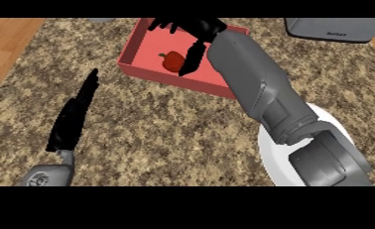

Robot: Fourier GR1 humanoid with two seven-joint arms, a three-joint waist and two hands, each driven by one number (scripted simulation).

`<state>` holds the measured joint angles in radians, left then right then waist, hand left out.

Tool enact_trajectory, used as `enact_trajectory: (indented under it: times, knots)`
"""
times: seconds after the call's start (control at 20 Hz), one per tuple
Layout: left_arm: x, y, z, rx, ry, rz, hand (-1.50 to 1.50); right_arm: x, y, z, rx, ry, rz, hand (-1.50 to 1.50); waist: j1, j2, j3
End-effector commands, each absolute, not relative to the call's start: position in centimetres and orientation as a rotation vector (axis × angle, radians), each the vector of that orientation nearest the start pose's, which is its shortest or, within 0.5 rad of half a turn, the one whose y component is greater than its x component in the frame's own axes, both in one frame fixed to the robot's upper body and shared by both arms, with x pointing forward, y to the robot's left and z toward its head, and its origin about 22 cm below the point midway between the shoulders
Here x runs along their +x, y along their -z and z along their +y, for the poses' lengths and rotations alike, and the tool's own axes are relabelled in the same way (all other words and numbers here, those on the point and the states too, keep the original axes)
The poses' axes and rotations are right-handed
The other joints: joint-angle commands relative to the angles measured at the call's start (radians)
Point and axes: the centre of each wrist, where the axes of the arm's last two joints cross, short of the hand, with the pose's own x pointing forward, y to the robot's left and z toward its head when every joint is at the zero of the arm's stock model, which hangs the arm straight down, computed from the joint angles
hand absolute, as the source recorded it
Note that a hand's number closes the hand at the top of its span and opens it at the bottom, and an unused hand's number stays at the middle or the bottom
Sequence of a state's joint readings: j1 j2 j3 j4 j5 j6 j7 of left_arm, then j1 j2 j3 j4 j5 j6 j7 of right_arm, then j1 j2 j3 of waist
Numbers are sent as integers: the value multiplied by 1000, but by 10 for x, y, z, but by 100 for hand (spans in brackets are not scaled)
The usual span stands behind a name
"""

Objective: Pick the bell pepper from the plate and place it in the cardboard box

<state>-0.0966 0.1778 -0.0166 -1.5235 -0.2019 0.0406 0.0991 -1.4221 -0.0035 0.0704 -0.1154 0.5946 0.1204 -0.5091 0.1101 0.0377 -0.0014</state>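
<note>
A red bell pepper [173, 61] lies inside a red open box [141, 70] at the upper middle of the counter. My right hand [192, 28] hangs over the box with its fingers spread and relaxed, the thumb pointing down just right of the pepper without holding it. The white plate [273, 158] sits at the lower right, largely hidden under my right forearm, with nothing visible on it. My left hand [73, 114] rests open at the lower left, fingers straight and pointing up the counter.
A grey appliance [330, 28] stands at the top right edge. A wooden surface [16, 39] borders the speckled granite counter at the upper left. A small grey object [101, 20] peeks in at the top left of the box.
</note>
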Motion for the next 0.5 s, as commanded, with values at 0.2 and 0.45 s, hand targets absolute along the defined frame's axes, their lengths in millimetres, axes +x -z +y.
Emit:
enact_trajectory:
  times: [0.2,0.45]
  knots:
    - [260,-15,262,323,282,-1507,0,458,-132,-58,133,-929,-1859,-150,-6,0,1]
    - [260,-15,261,319,282,-1510,0,467,-155,-71,236,-684,-1859,-150,3,5,2]
